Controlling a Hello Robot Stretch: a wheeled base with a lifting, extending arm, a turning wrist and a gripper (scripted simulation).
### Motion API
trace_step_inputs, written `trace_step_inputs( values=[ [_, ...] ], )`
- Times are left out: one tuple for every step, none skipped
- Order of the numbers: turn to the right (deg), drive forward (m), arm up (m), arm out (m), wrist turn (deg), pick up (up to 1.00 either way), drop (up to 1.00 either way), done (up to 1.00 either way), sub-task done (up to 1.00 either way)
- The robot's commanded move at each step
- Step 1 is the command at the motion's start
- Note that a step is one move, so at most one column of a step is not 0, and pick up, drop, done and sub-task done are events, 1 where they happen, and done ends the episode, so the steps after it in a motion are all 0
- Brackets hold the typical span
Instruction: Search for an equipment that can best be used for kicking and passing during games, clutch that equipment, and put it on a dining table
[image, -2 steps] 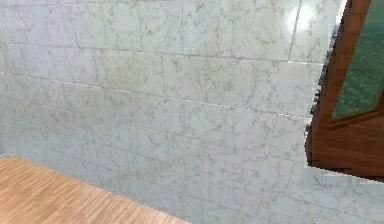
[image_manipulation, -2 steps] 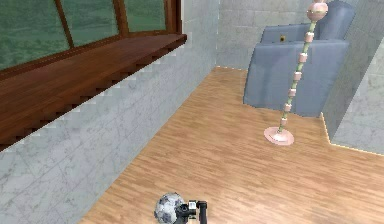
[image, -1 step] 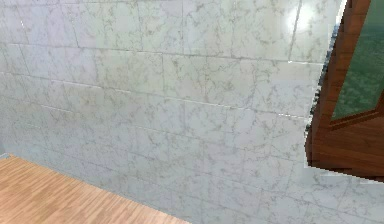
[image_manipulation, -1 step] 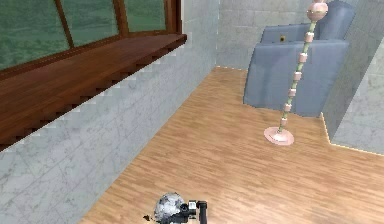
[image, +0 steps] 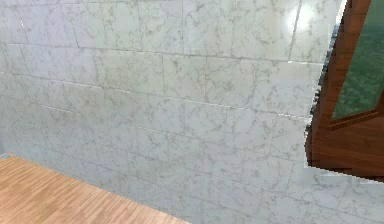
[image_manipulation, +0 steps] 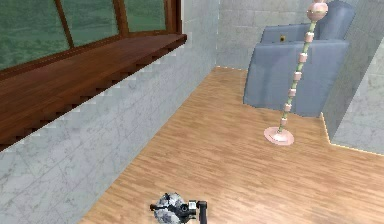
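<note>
At the arm side view's bottom edge, my gripper (image_manipulation: 166, 208) shows as a dark body with small white marked squares beside it. A round grey-and-white mottled blob (image_manipulation: 174, 205), about the shape of a ball, sits right at the gripper's far end, with wooden floor (image_manipulation: 200, 140) behind it. I cannot tell whether the gripper holds it or whether it lies on the floor.
A pale marble-tiled wall (image: 170, 100) stands close ahead, with a dark wood window frame (image: 350, 110) at the forward view's right. In the arm side view a long window with a wooden sill (image_manipulation: 90, 65) runs along the left. A blue-grey armchair (image_manipulation: 290, 70) and a beaded floor lamp (image_manipulation: 296, 75) stand farther out.
</note>
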Motion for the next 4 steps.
trace_step_inputs(
  values=[
    [0.0,0.00,0.00,0.00,12.0,0.00,0.00,0.00,0.00],
    [0.0,0.00,-0.30,0.00,0.0,0.00,0.00,0.00,0.00],
    [0.0,0.00,0.00,0.00,0.0,1.00,0.00,0.00,0.00],
    [0.0,0.00,0.10,0.00,0.0,0.00,0.00,0.00,0.00]
  ],
)
